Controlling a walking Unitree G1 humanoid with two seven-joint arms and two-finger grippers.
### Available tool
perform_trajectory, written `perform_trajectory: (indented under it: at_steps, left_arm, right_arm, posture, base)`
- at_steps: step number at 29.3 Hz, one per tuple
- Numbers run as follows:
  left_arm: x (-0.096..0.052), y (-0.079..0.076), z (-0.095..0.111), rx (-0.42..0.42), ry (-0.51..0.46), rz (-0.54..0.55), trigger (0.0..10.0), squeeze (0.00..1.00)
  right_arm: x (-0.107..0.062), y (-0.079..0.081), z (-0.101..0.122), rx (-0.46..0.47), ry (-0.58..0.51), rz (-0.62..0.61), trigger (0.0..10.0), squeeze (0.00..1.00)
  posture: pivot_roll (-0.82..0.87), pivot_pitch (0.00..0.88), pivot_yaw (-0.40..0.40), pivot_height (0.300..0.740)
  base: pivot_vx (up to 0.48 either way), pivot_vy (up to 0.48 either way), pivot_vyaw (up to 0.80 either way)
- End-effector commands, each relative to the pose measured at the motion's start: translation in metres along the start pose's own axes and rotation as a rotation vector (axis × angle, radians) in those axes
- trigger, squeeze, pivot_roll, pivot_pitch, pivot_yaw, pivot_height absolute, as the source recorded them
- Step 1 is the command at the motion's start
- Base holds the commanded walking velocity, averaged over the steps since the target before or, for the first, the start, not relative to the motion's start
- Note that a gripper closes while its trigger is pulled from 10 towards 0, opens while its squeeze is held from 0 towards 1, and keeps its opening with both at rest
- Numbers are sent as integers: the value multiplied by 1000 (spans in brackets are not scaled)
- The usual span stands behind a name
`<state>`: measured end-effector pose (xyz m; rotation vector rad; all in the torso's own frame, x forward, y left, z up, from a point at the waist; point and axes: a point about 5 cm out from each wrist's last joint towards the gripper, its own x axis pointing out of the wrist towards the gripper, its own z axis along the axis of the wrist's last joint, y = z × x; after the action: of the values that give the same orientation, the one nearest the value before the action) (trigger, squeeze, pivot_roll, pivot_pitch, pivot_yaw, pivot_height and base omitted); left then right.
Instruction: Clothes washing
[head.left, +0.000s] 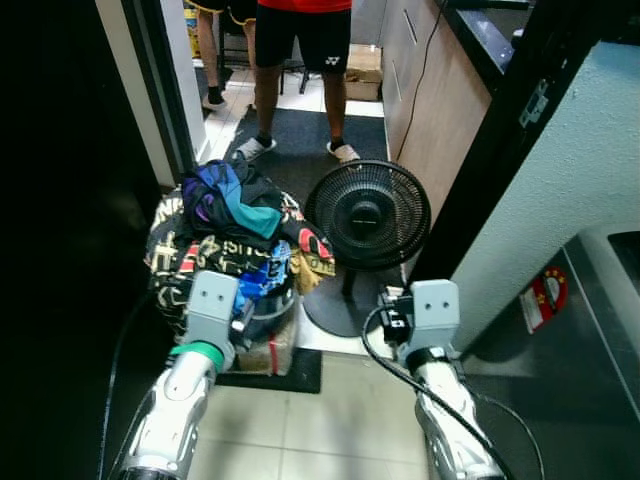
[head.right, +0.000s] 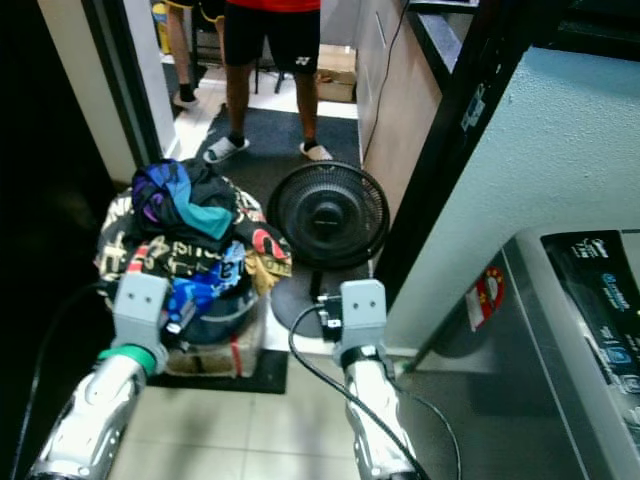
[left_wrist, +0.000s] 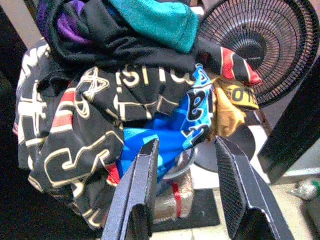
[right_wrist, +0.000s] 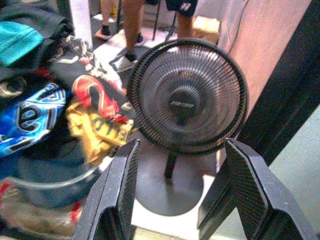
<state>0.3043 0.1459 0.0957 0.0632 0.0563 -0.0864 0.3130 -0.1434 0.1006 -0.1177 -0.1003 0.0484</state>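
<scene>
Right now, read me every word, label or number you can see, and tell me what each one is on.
"OTE", partly creased, on the yellow cloth in the laundry pile.
Cream letters on the black garment: folded, not readable as words.
Fan hub label: too small to read.
Red round sticker on the grey machine: blurred.
Control panel print on top of that machine: too small.
White logo on a person's shorts: too small.
</scene>
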Motion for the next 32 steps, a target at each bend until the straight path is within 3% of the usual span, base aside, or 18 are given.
perform_trajectory:
  at_steps: [1,2,5,6,8,9,11,12,16,17,18,19,20,24,26,29,31,32]
  left_arm:
    - [-2,1,-5,2,24,9,10000,0]
    - [-3,-8,-9,5,34,-23,10000,0]
    - [-3,-8,-9,5,34,-23,10000,0]
    - [-4,-15,-11,12,41,-49,10000,0]
    - [-4,-15,-11,12,41,-49,10000,0]
    - [3,-6,-4,40,25,-59,10000,0]
    - [3,-6,-4,40,25,-59,10000,0]
    - [9,12,2,54,7,-2,10000,0]
    - [9,12,2,54,7,-2,10000,0]
    - [14,19,11,25,-16,45,10000,0]
    - [14,19,11,25,-16,45,10000,0]
    - [17,14,11,51,-10,20,10000,0]
    - [17,7,8,70,-1,-8,10000,0]
    - [8,1,-1,118,18,-102,10000,0]
    - [2,6,-12,154,52,-116,10000,0]
    - [1,8,-14,169,55,-115,10000,0]
    - [4,11,-11,163,45,-89,10000,0]
    - [4,11,-11,163,45,-89,10000,0]
  right_arm:
    - [-2,-1,-4,15,17,-5,10000,0]
    - [-3,-19,-5,-2,20,-47,10000,0]
    - [-3,-19,-5,-2,20,-47,10000,0]
    - [-4,-31,-5,-12,23,-80,10000,0]
    - [-4,-31,-5,-12,23,-80,10000,0]
    - [-7,-18,-7,34,38,-99,10000,0]
    - [-7,-18,-7,34,38,-99,10000,0]
    - [-7,11,-8,53,46,-8,10000,0]
    - [-7,11,-8,53,46,-8,10000,0]
    - [-4,24,-5,36,38,61,10000,0]
    - [-4,24,-5,36,38,61,10000,0]
    - [6,9,-3,4,34,-9,10000,0]
    - [13,-8,-1,-21,28,-76,10000,0]
    - [17,-23,10,31,-18,-188,10000,0]
    - [10,-7,6,34,-15,-149,10000,0]
    - [6,0,3,33,-4,-125,10000,0]
    - [-5,18,-3,36,17,-38,10000,0]
    - [-5,18,-3,36,17,-38,10000,0]
  posture:
    - [57,19,24,740]
    - [50,24,10,740]
    - [50,24,10,740]
    - [50,24,10,740]
    - [50,24,10,740]
    - [73,0,-21,740]
    - [73,0,-21,740]
    - [78,4,-48,740]
    - [78,4,-48,740]
    - [103,0,-45,740]
    - [103,0,-45,740]
    - [108,0,25,740]
    - [108,0,25,740]
    - [43,0,70,740]
    - [37,0,64,740]
    - [36,0,58,740]
    - [36,0,43,740]
    - [36,0,43,740]
  base:
    - [0,0,0]
    - [0,0,0]
    - [0,0,0]
    - [0,0,0]
    - [0,0,0]
    - [0,0,0]
    - [0,0,0]
    - [0,0,0]
    - [0,0,0]
    - [0,0,0]
    - [0,0,0]
    - [0,0,0]
    - [0,0,0]
    - [0,0,0]
    - [0,0,0]
    - [0,0,0]
    - [0,0,0]
    - [0,0,0]
